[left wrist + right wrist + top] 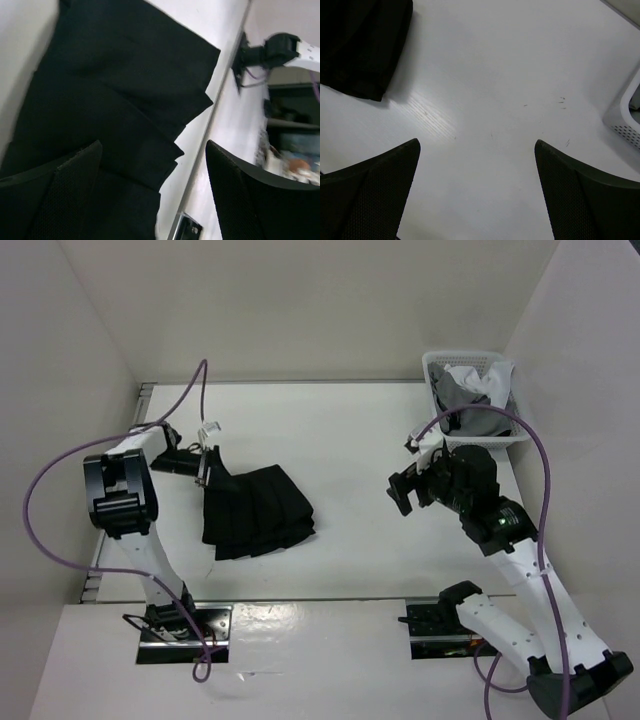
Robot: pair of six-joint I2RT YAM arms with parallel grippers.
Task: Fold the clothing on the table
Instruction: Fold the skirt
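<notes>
We see the black skirt (258, 512) lying folded into a compact, layered bundle on the left half of the white table (350, 440), its pleats stacked in steps along one edge. The left gripper (208, 453) sits at the skirt's far left end, pointing across it. In the left wrist view its two fingers (55, 195) stand wide apart with nothing clamped between them. The dark fabric fills the space under and between them, and the left-hand finger overlaps the cloth. We cannot tell whether that finger touches the fabric.

The right gripper (400, 492) hangs over bare tabletop, well apart from the skirt to its left. Its fingers (370, 195) are also spread wide and hold nothing. From that wrist we see only a rounded corner of the skirt at the upper left. A white basket (435, 370) stands at the far right corner of the table, with grey and white clothes (475, 390) piled inside.
</notes>
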